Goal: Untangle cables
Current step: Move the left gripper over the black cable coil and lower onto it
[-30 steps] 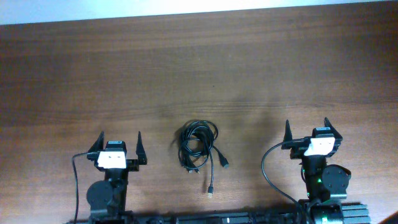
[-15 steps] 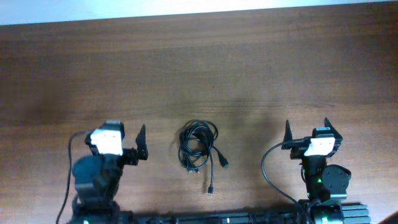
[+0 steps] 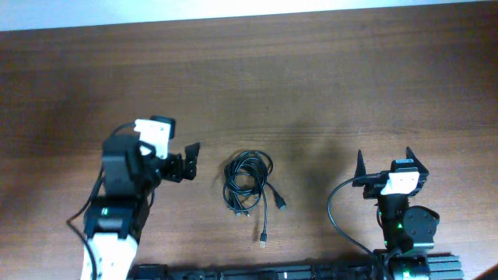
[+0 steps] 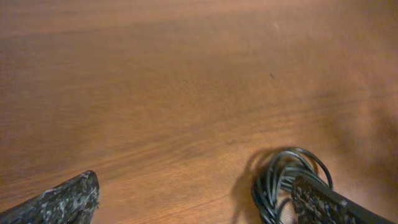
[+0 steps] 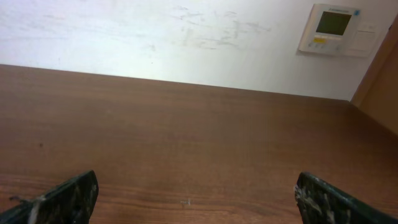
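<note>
Cables (image 3: 247, 187) lie in a loose black coil on the wooden table (image 3: 311, 78), near its front edge and between my two arms. Two loose ends trail out of the coil toward me: a short one with a plug (image 3: 282, 206) just right of the coil, and a longer one whose plug (image 3: 264, 243) lies nearer the edge. My left arm is reached forward and twisted toward the right, so my left gripper (image 3: 187, 162) points sideways at the coil, high above the table and to the left of it. Its jaws stand wide and hold nothing; through the left wrist camera the coil shows next to my right-hand finger (image 4: 329, 202). My right arm sits folded back at the front edge, well right of the coil. My right gripper (image 3: 384, 159) points toward the far wall (image 5: 155, 31), jaws spread wide and empty.
</note>
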Robot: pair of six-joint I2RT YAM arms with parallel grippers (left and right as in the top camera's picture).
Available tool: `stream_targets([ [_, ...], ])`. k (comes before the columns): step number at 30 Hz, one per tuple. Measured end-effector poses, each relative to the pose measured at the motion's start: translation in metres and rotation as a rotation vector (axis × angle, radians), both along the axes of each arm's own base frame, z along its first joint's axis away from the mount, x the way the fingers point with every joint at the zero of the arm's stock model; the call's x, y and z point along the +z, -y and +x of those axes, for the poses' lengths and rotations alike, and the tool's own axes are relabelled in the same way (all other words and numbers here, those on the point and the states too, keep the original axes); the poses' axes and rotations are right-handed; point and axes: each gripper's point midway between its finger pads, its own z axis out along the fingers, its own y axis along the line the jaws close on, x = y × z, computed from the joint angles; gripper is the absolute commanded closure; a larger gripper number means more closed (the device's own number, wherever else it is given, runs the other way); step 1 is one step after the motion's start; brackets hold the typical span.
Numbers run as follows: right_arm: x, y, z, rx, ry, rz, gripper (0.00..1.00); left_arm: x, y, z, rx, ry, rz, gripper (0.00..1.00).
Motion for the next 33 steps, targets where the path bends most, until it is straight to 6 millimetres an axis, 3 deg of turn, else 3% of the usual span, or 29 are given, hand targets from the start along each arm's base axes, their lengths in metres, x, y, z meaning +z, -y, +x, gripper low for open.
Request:
stream_targets([
  [7,0.000,0.000,0.000,0.000,0.000,0.000,0.01,-0.019,0.045,0.018,-0.170,-0.143,0.054,0.01],
  [17,0.000,0.000,0.000,0.000,0.000,0.000,0.01,-0.056,0.087,0.007,-0.317,-0.285,0.104,0.01],
  [33,0.000,0.000,0.000,0.000,0.000,0.000,0.01,-0.122,0.086,-0.022,-0.350,-0.565,0.164,0.01],
])
